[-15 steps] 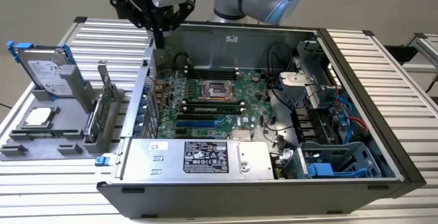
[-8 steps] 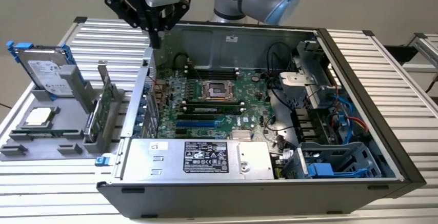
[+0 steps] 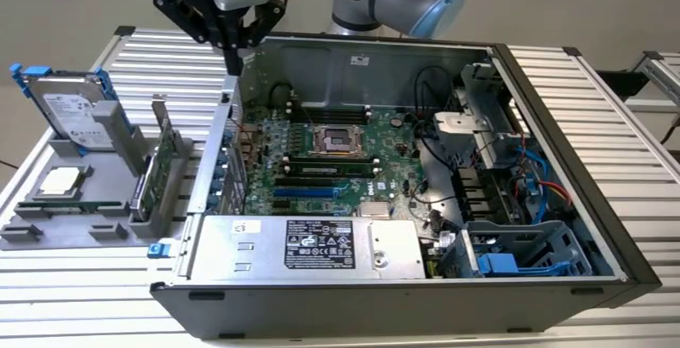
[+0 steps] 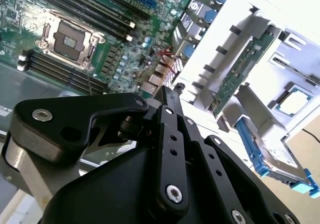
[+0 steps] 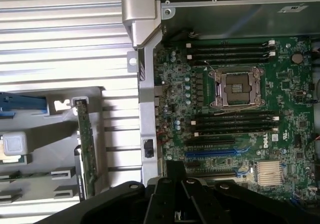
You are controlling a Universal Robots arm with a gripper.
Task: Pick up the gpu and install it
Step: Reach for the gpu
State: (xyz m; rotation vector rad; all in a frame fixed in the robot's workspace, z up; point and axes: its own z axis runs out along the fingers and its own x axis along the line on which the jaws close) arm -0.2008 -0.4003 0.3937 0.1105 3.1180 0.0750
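The gpu [image 3: 159, 166] is a green card standing on its edge in a grey holder [image 3: 64, 224], left of the computer case in the exterior view. Both wrist views show it as a thin green strip, gpu [image 5: 86, 149] and gpu [image 4: 241, 67]. My gripper [image 3: 232, 66] hangs high over the case's rear left wall, up and to the right of the card and well apart from it. Its black fingers [image 4: 169, 97] lie together with nothing between them, and the gripper [image 5: 175, 165] sits above the case wall beside the motherboard.
The open case [image 3: 552, 125] holds a green motherboard [image 3: 330, 157], a power supply [image 3: 308, 244] at the front and a drive cage [image 3: 510, 256]. The grey holder also carries a silver hard drive with blue clips [image 3: 76, 117] and a processor chip [image 3: 59, 182]. Ribbed metal table [image 3: 595, 109] surrounds the case.
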